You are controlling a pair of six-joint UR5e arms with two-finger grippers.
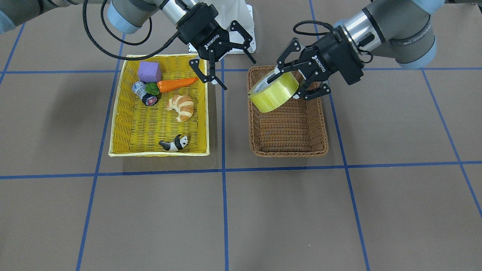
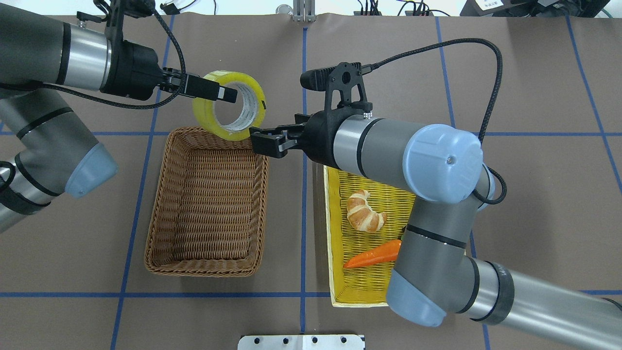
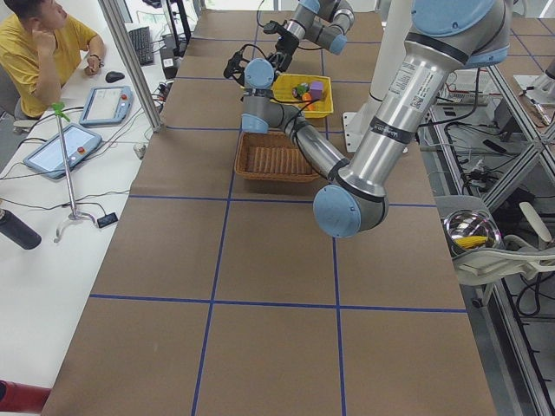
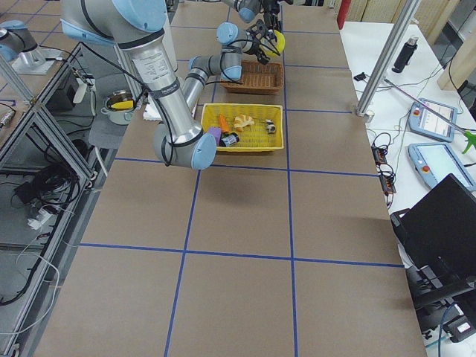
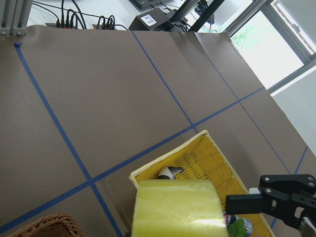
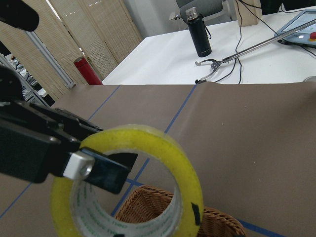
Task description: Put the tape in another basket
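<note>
— Where is the tape?

— In my left pincer point(image 1: 292, 83). One finger goes through the core and the other presses the outside of the roll, so the tape point(image 1: 273, 93) is clamped by its wall. It hangs tilted in the air above the basket point(image 1: 290, 153), touching none of it. From the front it overlaps the rim at the end nearest my base.

— And your other one?

— My right pincer point(image 1: 240, 75) is spread wide with nothing between the fingers. It hovers over the strip of table point(image 1: 282, 210) between the two baskets, beside the yellow basket point(image 1: 158, 153). Its fingers point toward the tape, near it but apart.

— What lies in the yellow basket?

— A purple block point(image 1: 149, 71), a carrot point(image 1: 177, 84), a croissant point(image 1: 181, 106), a panda point(image 1: 174, 144) and a small cylinder point(image 1: 145, 94) lying just beside the carrot's green end.
</note>
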